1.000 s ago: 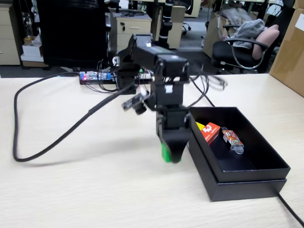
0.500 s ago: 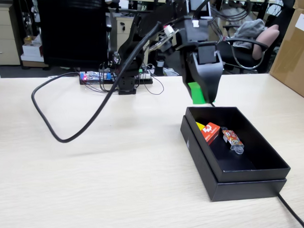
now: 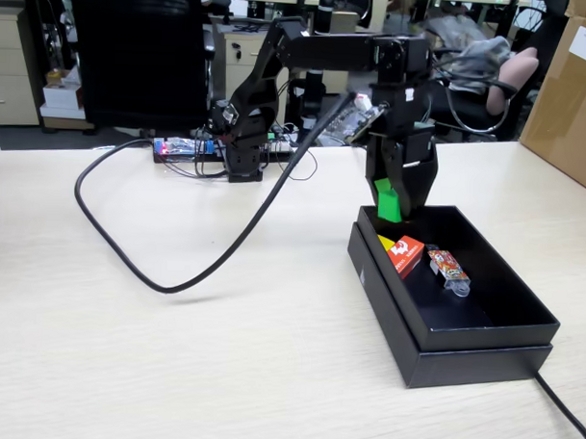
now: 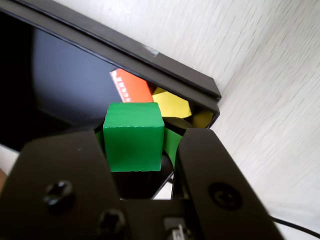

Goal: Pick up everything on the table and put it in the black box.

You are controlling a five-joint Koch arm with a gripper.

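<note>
My gripper (image 3: 394, 206) hangs over the far left corner of the black box (image 3: 520, 335), shut on a green cube (image 3: 388, 201). In the wrist view the green cube (image 4: 133, 136) sits squeezed between the two black jaws of the gripper (image 4: 136, 134), above the box's rim (image 4: 165, 67). Inside the box lie a yellow cube (image 3: 384, 243), a red-and-white carton (image 3: 405, 255) and a small orange-red snack packet (image 3: 448, 268). The wrist view shows the yellow cube (image 4: 172, 103) and the carton (image 4: 131, 88) just past the green one.
A thick black cable (image 3: 166, 273) loops across the table (image 3: 172, 369) to the left of the box. The arm's base (image 3: 242, 150) stands at the table's far edge. A brown cardboard carton (image 3: 572, 94) stands at the far right. Another cable (image 3: 565, 412) runs off the box's near right corner.
The gripper lifted the green cube off the table left of the box, swung it up and right, and has now come down over the box's far left corner.
</note>
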